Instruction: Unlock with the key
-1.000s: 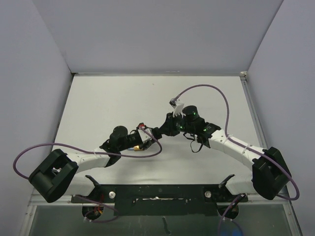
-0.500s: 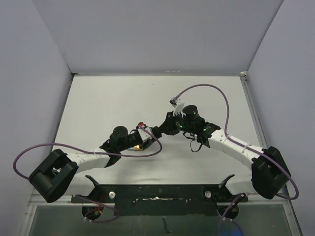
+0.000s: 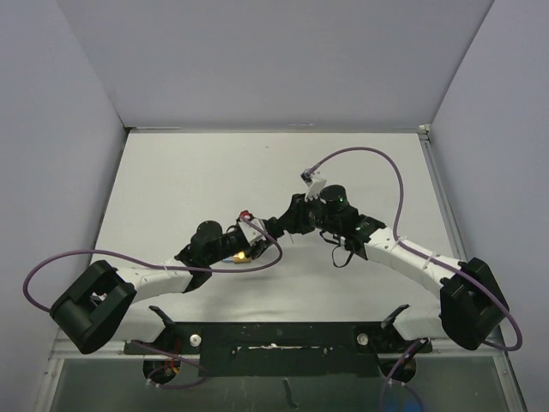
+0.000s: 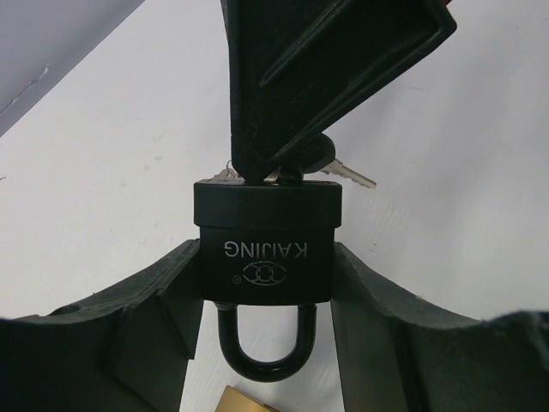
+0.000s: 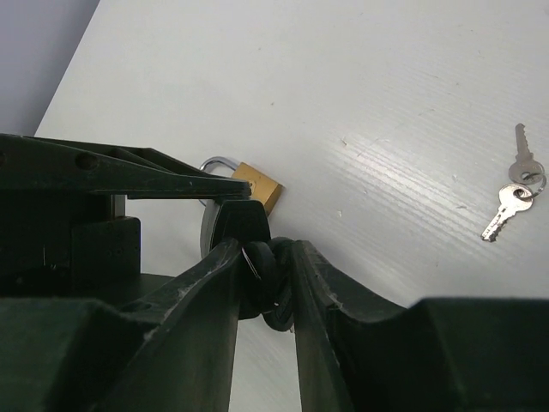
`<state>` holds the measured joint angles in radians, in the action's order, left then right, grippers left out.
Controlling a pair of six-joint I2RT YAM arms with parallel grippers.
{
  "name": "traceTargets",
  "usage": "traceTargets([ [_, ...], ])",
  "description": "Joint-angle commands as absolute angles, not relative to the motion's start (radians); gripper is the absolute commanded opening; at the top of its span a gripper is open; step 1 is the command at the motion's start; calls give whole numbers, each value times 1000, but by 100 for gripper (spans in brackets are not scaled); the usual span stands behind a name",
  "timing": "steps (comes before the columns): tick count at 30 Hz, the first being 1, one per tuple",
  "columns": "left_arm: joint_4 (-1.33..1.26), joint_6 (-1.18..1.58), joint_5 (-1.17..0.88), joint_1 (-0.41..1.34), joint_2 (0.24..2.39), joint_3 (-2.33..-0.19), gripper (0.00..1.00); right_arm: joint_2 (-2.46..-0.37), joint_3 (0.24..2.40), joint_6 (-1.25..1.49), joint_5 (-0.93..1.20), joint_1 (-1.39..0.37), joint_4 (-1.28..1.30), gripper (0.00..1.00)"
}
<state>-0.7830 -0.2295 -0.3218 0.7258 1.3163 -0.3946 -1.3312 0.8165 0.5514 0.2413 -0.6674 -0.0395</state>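
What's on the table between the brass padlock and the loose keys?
Nothing: the right wrist view shows bare table between the brass padlock and loose keys.

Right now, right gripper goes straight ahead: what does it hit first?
Likely the black padlock clamped by the left gripper, directly beyond the key head inside the right gripper; depth unclear.

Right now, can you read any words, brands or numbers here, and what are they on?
"KAIJING": on the body of the black padlock, upside down in the left wrist view.
Small round emblem beside it: too small to read.
The brass padlock and loose keys: no legible marks.
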Motion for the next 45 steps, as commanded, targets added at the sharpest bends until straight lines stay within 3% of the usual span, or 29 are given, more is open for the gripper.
traceTargets([
  [1, -1118, -202, -349, 739, 1256, -471, 0, -1279, 787, 552, 183, -669, -17, 30],
  [8, -1137, -199, -343, 739, 1255, -437, 0, -1218, 765, 554, 185, -645, -33, 33],
  [12, -1134, -197, -343, 739, 1254, -430, 0, -1198, 759, 562, 199, -628, -32, 40],
  [27, -1136, -189, -338, 739, 1264, -407, 0, -1138, 694, 634, 287, -533, -135, 41],
  [39, -1430, -194, -360, 739, 1388, -324, 0, -1129, 678, 658, 288, -512, -163, 40],
  [45, -1440, -179, -362, 739, 1429, -331, 0, -1105, 662, 674, 312, -487, -189, 40],
])
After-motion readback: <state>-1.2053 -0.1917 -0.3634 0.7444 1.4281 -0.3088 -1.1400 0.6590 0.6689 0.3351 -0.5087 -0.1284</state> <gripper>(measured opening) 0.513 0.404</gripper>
